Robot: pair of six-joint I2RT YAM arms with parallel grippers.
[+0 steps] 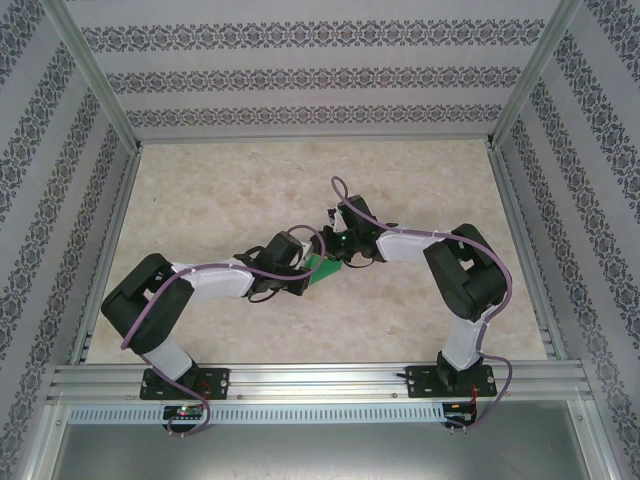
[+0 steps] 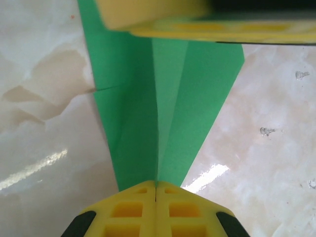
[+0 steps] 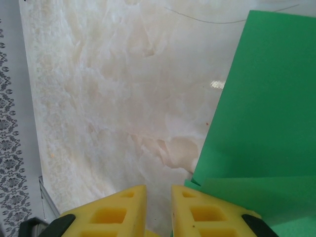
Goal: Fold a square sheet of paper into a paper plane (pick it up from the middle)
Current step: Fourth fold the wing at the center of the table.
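The booth's patterned walls [image 1: 300, 80] and its aluminium frame [image 1: 320, 380] close in a pale marbled counter [image 1: 250, 190]. From where I stand it carries the two arms and one bit of green paper. The left arm [image 1: 200, 285] and the right arm [image 1: 450, 260] both bend inward from the near rail, purple cables [image 1: 140, 320] looping along them, and their wrists meet near the middle of the counter.

The left pincer [image 2: 156, 185] is closed tight, its two yellow fingers pressed flat against each other. The narrow end of the paper plane [image 2: 168, 98] is nipped between them, right on the long centre fold. The right pincer [image 3: 159, 190] stands a little open. There is a slim gap between its fingers and bare counter shows through it, so nothing is clamped there. In the right wrist view the paper runs under one of its fingers [image 3: 212, 212] rather than into the gap. From the left wrist, a yellow finger [image 2: 163, 12] of that pincer lies across the paper's wide far end.

The paper is bright green and only partly folded. It widens away from the left pincer, with a crease up its middle and a paler strip beside it where layers overlap. It sits low over the counter, between the two wrists. A few small specks [image 2: 266, 131] mark the surface nearby.
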